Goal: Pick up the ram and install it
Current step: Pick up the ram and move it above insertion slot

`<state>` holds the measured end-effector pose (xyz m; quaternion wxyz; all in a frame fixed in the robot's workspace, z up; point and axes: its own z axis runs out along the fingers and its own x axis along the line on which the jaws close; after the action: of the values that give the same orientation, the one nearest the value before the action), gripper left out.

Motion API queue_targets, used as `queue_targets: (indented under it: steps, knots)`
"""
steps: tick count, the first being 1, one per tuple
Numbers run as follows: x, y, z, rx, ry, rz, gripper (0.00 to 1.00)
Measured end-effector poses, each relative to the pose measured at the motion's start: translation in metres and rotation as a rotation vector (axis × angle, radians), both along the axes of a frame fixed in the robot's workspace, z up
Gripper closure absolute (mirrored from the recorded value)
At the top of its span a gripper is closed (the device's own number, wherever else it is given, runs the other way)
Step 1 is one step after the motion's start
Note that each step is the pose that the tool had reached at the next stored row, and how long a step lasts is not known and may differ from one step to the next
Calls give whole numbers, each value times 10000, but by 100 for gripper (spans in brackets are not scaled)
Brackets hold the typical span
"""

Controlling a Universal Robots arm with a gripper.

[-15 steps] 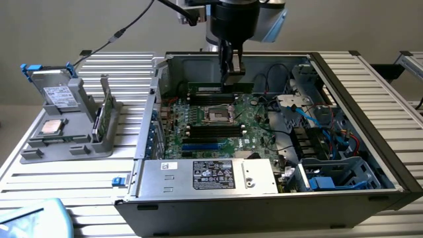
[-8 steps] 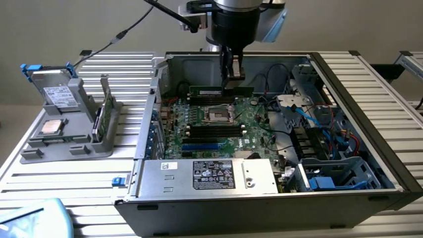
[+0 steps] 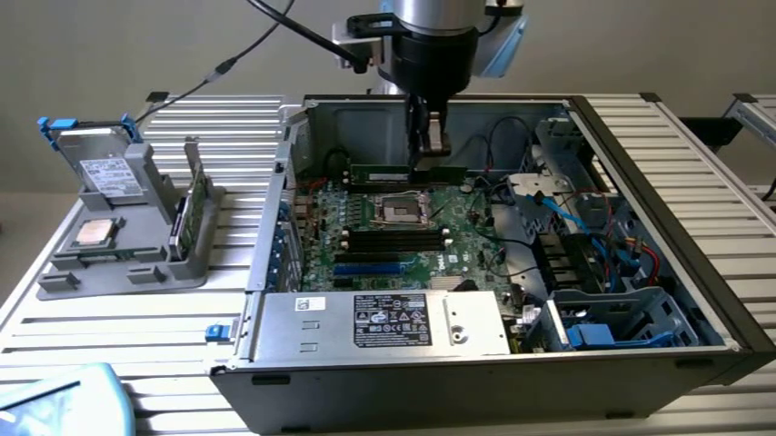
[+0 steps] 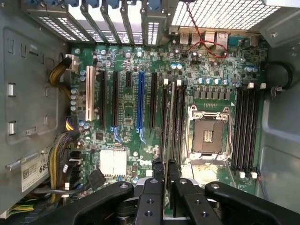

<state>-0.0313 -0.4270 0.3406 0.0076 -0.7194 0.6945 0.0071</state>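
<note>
Your gripper (image 3: pixel 427 153) is down inside the open computer case (image 3: pixel 679 182), jaws clamped on the ram (image 3: pixel 385 173). The green stick is gripped on edge and level, above the motherboard (image 3: pixel 401 238) near the processor socket (image 3: pixel 401 209). From the wrist, you see the ram (image 4: pixel 168 122) edge-on between the fingers (image 4: pixel 158 165), running along the black memory slots (image 4: pixel 176 131) beside the socket (image 4: pixel 206 136). Whether it touches a slot, I can't tell.

Around you, the case lies on its side on a ribbed metal desk (image 3: pixel 109 318), with the silver power supply (image 3: pixel 382 322) at its near edge. On the exterior view's left sits a grey holder (image 3: pixel 109 263) carrying a second green stick (image 3: pixel 191 204) upright, a square silver chip (image 3: pixel 97 233) and a drive (image 3: pixel 109 173). A plain beige wall (image 3: pixel 122 45) is behind, with black cables (image 3: pixel 243 50) crossing it.
</note>
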Motion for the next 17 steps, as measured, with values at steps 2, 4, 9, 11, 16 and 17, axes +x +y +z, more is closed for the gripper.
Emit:
queue_targets:
  steps: [2, 4, 9, 11, 16, 17]
  knots:
    - [8, 11, -31, -4, -1, -14, 86]
    - [17, 22, -61, -11, -1, -21, 86]
    - [31, 60, -131, -52, -1, -34, 86]
    - [31, 83, -153, -103, -1, -34, 86]
    - [31, 149, -203, -324, -1, -34, 86]
    - [31, 161, -212, -375, -1, -34, 86]
